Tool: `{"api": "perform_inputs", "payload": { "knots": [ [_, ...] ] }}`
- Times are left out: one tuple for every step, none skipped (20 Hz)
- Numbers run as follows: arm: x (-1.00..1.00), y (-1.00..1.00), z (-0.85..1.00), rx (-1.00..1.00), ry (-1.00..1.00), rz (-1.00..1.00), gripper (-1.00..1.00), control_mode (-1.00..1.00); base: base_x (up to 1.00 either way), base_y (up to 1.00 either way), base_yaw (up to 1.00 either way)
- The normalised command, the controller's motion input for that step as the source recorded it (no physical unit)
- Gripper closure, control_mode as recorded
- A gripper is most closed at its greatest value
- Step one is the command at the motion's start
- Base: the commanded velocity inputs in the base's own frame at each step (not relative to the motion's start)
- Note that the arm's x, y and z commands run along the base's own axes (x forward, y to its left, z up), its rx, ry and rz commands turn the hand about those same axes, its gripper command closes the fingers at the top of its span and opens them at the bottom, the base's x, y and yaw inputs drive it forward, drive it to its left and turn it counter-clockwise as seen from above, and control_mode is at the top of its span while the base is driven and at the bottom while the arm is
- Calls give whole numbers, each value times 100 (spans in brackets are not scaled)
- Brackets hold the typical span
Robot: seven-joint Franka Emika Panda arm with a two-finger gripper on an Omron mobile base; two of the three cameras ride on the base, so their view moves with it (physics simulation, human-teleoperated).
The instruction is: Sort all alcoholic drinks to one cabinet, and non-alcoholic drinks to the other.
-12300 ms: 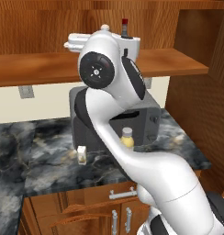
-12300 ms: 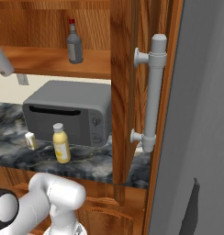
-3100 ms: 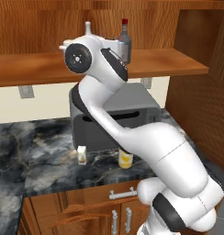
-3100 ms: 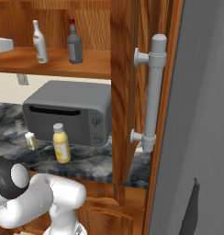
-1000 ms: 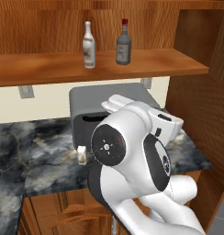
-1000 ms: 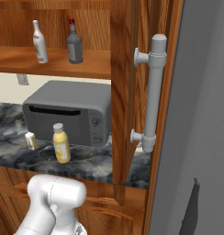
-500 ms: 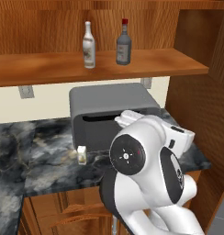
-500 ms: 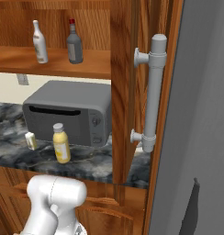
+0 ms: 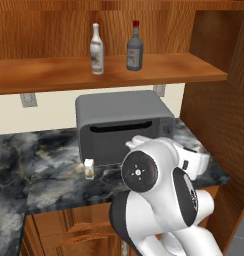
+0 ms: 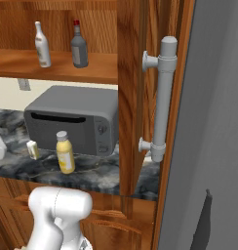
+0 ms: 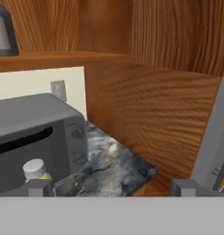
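Note:
On the long shelf of the reddish-brown wall cabinet stand the slim white bottle and the dark grey red-capped bottle, a little apart and upright. The yellow juice bottle stands on the counter in front of the microwave, with the small cream carton to its left. My gripper is low at counter height, open wide with nothing between its fingertips. In the hand view the juice bottle's grey cap sits just beyond the left fingertip.
A grey microwave stands on the dark marble counter under the shelf. A wooden side wall closes the counter's right end. A grey fridge door with a tall handle stands further right. Shut arched-panel doors lie below the counter.
The white bottle, absent from the shelf at first, now stands there beside the dark one. My arm has swung down from the shelf to counter level and shifted right.

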Motion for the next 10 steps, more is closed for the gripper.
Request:
{"api": "perform_inputs", "payload": {
  "knots": [
    [9,-3,-40,0,8,3,-100,-100,0,0,0],
    [14,-1,-40,0,7,3,-100,-100,0,0,0],
    [20,-1,-36,0,6,3,-100,-100,0,0,0],
    [24,-7,-33,0,4,3,-100,-100,0,0,0],
    [28,-10,-28,0,1,2,-100,-100,0,0,0],
    [43,0,-23,0,0,2,-100,-100,0,0,0],
    [49,0,-26,0,0,1,-100,-100,0,0,0],
    [48,0,-29,0,0,0,-100,-100,0,0,0],
    [45,0,-32,0,0,0,-100,-100,0,0,0],
    [44,0,-32,0,1,0,-100,-100,0,0,0]
  ]
}}
